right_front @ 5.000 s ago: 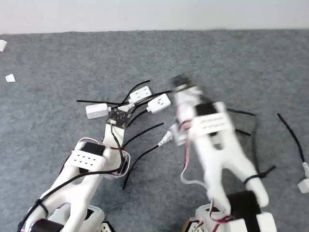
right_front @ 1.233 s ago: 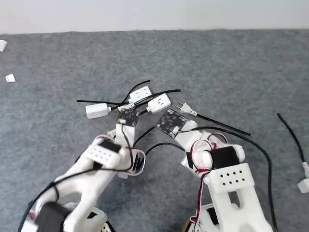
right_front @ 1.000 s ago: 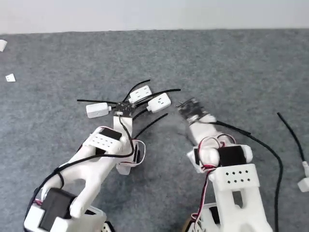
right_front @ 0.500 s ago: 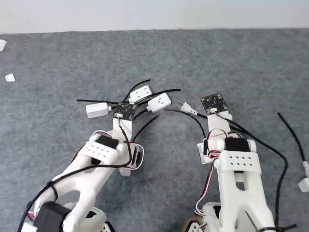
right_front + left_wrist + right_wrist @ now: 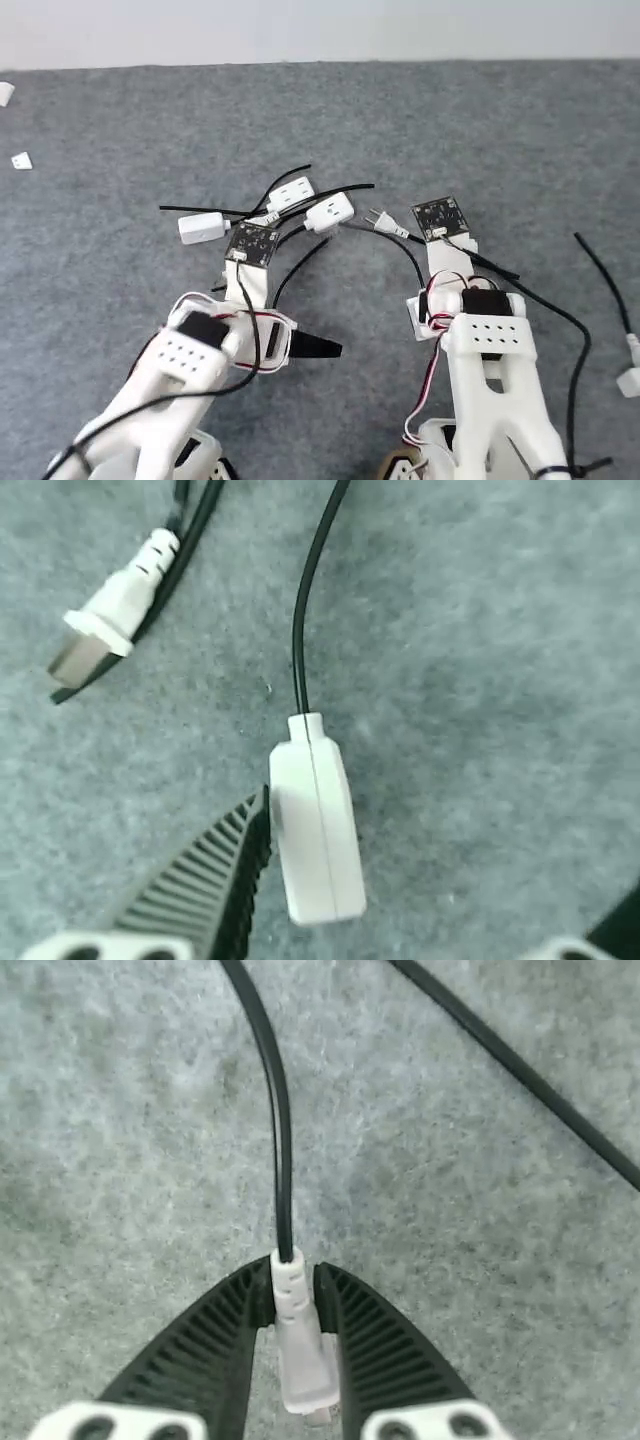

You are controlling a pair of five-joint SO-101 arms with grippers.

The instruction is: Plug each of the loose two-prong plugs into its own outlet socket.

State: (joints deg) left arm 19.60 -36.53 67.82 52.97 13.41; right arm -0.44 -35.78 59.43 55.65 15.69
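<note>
Right gripper (image 5: 293, 1278): closed tight on white plug (image 5: 298, 1345); black cord (image 5: 280, 1110) runs out from between fingers across grey bench (image 5: 120, 1110).
Left gripper (image 5: 445, 865): wide open, holding nothing; white socket (image 5: 313, 840) lies on bench between fingers, against one finger (image 5: 215, 880). Second plug (image 5: 110, 610) near.

Fuzzy matt grey cloth: table cover (image 5: 120, 1110). Smooth white plastic: plug (image 5: 297, 1345), socket (image 5: 315, 830). Smooth black sheath, slight sheen: cord (image 5: 272, 1090). Ribbed matt black plastic: right gripper fingers (image 5: 210, 1355).

left claw (image 5: 430, 875) low, spread wide | right claw (image 5: 293, 1278) clamped on plug (image 5: 300, 1355)
</note>
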